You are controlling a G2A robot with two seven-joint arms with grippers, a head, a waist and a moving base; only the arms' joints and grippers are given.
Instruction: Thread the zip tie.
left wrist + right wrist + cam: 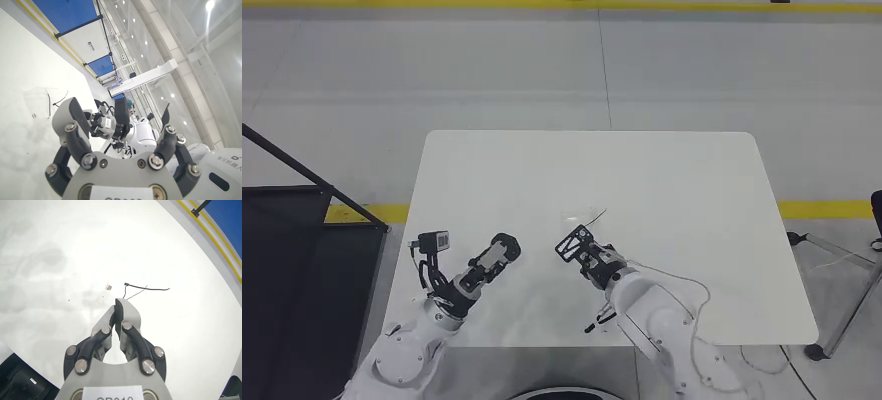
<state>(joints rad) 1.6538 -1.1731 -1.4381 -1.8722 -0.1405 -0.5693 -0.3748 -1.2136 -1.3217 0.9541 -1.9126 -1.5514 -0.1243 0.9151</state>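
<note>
A thin black zip tie hangs above the white table, its small square head towards my right gripper. A second thin black strand crosses it. In the top view the zip tie is just beyond my right gripper. My right gripper is shut on the zip tie, a short way from the head. My left gripper hangs wide open and holds nothing. In the top view the left gripper is beside the right one, near the table's front edge. Both strands are apart from my left gripper.
A small brown mark is on the table. A black frame stands off the table's left edge. The far half of the table offers free room.
</note>
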